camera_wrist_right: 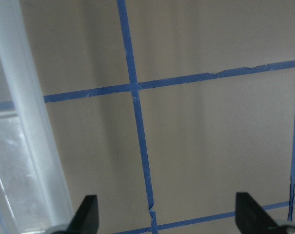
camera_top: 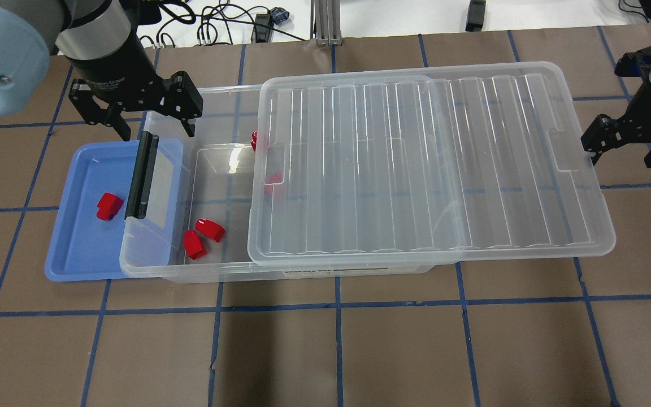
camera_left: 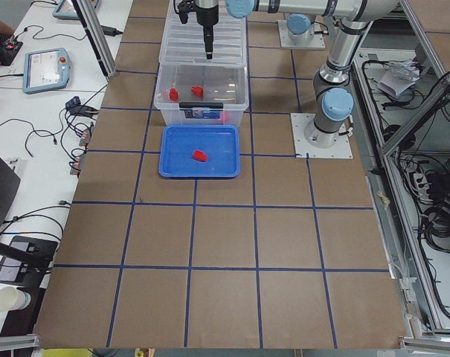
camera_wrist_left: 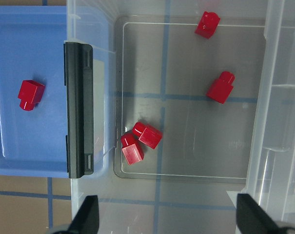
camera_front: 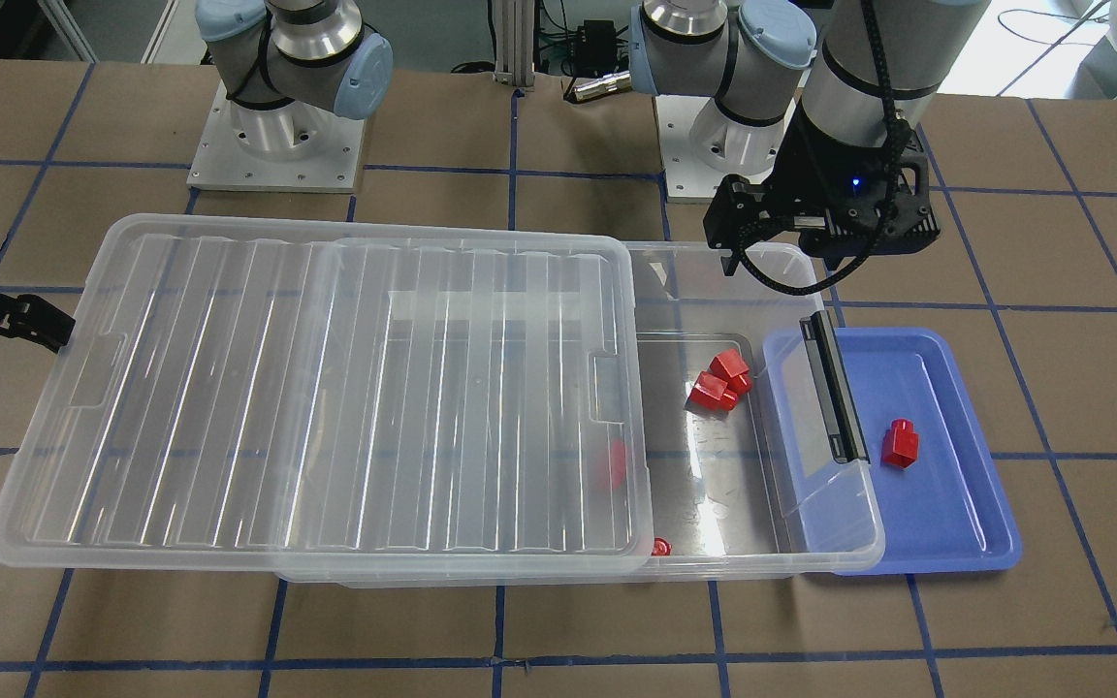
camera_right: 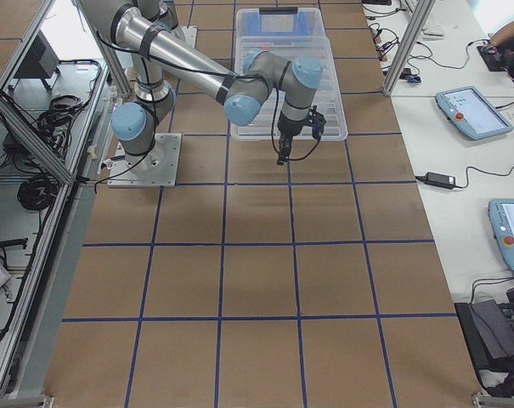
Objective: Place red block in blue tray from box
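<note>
While my left gripper (camera_top: pixel 156 127) hangs open and empty over the box's (camera_top: pixel 218 272) uncovered end, one red block (camera_top: pixel 109 206) lying in the blue tray (camera_top: pixel 77 263), I should push the lid shut over the box; my right gripper (camera_top: pixel 619 158) gapes empty.

Overhead camera looks forward and down; the front one stares back from across the tabletop (camera_front: pixel 558 630). Both catch the box (camera_top: pixel 229 198) and tray (camera_top: pixel 77 249). Side cameras sit far off at either end. Wrist cameras look straight down, close.
</note>
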